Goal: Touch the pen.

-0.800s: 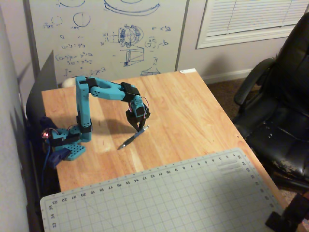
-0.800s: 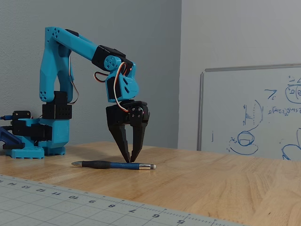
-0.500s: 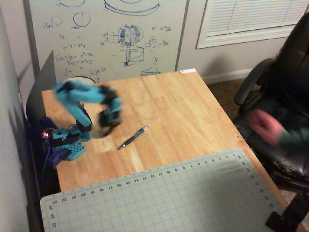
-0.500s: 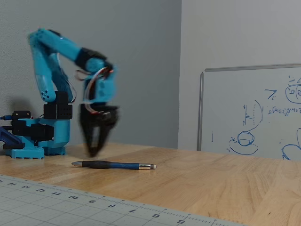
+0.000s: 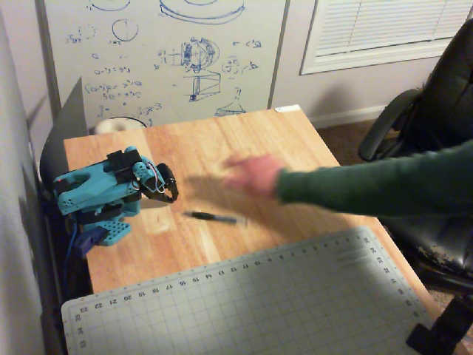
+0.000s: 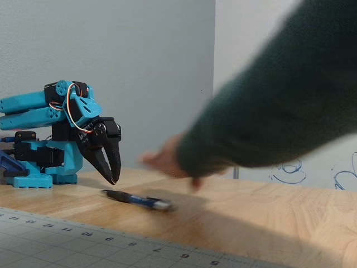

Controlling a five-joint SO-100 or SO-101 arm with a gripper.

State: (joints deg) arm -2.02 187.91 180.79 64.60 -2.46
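The pen (image 5: pixel 214 217) is slim and dark with a pale end and lies flat on the wooden table, just right of the arm; it also shows in the low fixed view (image 6: pixel 135 199). My gripper (image 5: pixel 171 194) is black, on a folded turquoise arm, and points down with its tips close together just above the table (image 6: pixel 113 177). It holds nothing and stands a little left of the pen's dark end, not touching it.
A person's hand (image 5: pixel 251 174) and green-sleeved arm (image 5: pixel 369 185) reach in from the right, blurred, above the table beyond the pen. A grey cutting mat (image 5: pixel 251 303) covers the table's front. An office chair (image 5: pixel 436 148) stands at the right.
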